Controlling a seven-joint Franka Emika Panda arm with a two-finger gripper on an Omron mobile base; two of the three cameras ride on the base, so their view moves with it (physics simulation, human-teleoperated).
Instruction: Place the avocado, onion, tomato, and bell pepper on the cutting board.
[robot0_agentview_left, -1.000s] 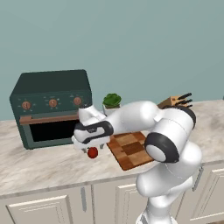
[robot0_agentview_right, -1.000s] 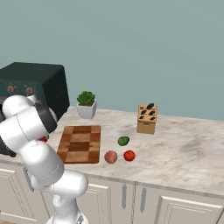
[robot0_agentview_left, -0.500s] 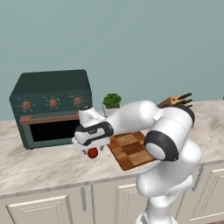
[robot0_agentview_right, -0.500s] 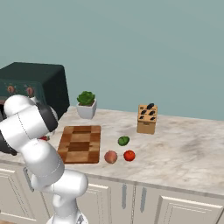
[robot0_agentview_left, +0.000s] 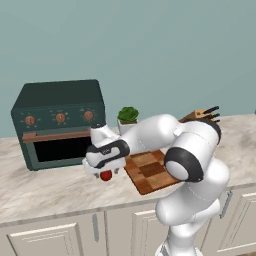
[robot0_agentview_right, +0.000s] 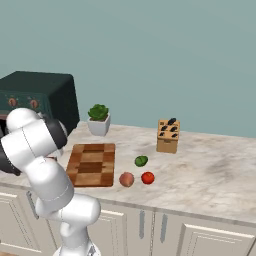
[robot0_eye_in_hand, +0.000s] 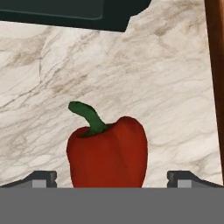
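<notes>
Marble desk (robot0_agentview_right: 210, 170) in a simulated kitchen: nearest, the claw (robot0_eye_in_hand: 111, 179) is hanging open around the red bell pepper (robot0_eye_in_hand: 107, 151), not gripping. Beyond, the cutting board (robot0_agentview_right: 91, 164) is sitting bare, while onion (robot0_agentview_right: 126, 179), tomato (robot0_agentview_right: 147, 177) and avocado (robot0_agentview_right: 141, 160) are waiting beside it; nothing is placed yet.
</notes>
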